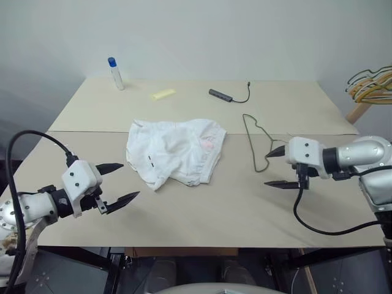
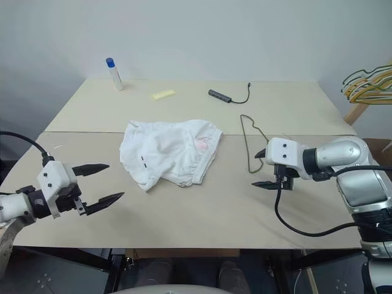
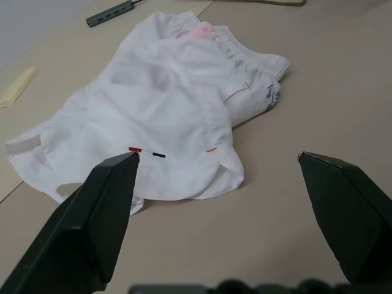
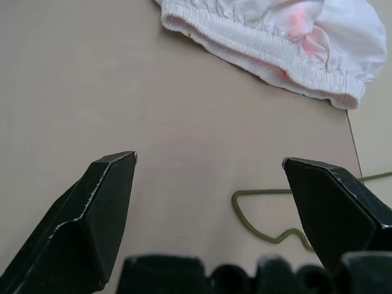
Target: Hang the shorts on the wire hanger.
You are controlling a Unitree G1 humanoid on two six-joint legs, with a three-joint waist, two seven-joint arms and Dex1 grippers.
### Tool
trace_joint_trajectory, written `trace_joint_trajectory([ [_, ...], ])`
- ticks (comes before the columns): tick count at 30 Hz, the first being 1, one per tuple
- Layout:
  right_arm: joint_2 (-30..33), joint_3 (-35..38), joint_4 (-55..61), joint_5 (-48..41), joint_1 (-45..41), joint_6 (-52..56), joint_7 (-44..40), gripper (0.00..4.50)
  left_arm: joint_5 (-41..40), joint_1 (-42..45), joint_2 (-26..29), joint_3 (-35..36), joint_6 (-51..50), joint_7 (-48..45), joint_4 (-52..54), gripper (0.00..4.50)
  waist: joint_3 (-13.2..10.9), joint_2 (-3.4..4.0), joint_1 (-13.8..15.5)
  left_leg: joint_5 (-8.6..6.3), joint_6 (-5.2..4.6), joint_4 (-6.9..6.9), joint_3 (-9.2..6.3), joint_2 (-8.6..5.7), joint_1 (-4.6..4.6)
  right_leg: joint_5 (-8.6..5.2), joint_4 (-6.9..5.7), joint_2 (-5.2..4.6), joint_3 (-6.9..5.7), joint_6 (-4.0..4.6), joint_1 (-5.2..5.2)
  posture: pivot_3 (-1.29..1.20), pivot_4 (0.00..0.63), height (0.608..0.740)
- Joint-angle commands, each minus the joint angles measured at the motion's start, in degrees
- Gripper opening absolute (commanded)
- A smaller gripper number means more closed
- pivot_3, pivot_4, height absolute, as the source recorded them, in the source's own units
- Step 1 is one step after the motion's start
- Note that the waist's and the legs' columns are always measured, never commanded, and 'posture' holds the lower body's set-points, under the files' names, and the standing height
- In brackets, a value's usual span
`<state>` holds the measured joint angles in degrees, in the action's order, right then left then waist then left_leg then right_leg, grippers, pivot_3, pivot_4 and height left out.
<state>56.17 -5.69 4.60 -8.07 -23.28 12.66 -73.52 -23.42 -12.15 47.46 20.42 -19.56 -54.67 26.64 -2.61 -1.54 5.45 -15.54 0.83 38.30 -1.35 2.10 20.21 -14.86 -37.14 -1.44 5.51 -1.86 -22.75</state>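
Shorts (image 3: 165,116) dark hem mark clear from left wrist; both pincers (image 1: 120,181) (image 1: 278,167) released, empty.

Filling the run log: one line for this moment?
shorts: crumpled on table | wire hanger: flat, right of shorts, apart | left pincer: open, empty | right pincer: open, empty

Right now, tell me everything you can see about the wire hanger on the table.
The wire hanger is one thin, dark grey-green wire bent into a narrow triangle with a small hook on its right side. It lies flat on the beige table, to the right of the shorts and apart from them. Nothing holds it; the right gripper is open close to its hooked end, and whether it touches the wire cannot be told.
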Motion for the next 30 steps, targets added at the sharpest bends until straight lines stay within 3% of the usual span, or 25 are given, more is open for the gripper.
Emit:
trace_joint_trajectory([
  [1,0.1,1.2,1.1,-1.2,-1.2,0.5,0.1,4.47,-2.1,1.8,0.1,2.0,-1.6,1.8,2.3,4.5,0.0,0.0,0.0,0.0,0.0,0.0,0.0,0.0,0.0,0.0,0.0,0.0,0.0,0.0,0.0,0.23,0.0,0.74],
  [17,-1.0,0.3,3.7,0.9,-0.3,0.9,3.1,4.47,4.6,-1.7,4.7,-2.5,1.0,-1.7,0.4,4.5,0.0,0.01,-0.4,0.0,0.0,0.0,0.02,0.0,0.0,-0.01,0.01,0.0,0.01,0.01,-0.03,0.17,0.0,0.74],
  [21,-2.3,-0.9,5.6,1.5,-1.2,2.6,4.5,4.47,2.7,-4.0,5.9,-1.4,0.6,-4.9,1.0,4.5,0.0,0.01,-1.2,0.0,0.0,0.0,0.04,0.02,0.04,-0.01,0.0,0.0,0.02,0.02,-0.1,0.15,0.0,0.74],
  [25,-6.1,-4.8,9.4,3.0,-2.2,4.0,6.9,4.47,3.8,-4.5,7.9,-1.7,0.3,-6.5,0.4,4.5,0.0,0.01,-2.0,0.0,0.0,-0.01,0.04,0.07,0.04,-0.02,0.0,0.03,0.0,0.02,-0.11,0.14,0.0,0.74],
  [30,-13.4,-14.7,7.1,13.1,-5.6,2.4,12.0,4.47,7.6,-5.2,10.2,-3.1,1.8,-7.3,-2.5,4.5,0.0,0.01,-3.3,0.0,0.0,-0.05,0.08,0.07,0.04,-0.01,-0.02,0.04,0.02,0.03,-0.18,0.13,0.0,0.74],
])
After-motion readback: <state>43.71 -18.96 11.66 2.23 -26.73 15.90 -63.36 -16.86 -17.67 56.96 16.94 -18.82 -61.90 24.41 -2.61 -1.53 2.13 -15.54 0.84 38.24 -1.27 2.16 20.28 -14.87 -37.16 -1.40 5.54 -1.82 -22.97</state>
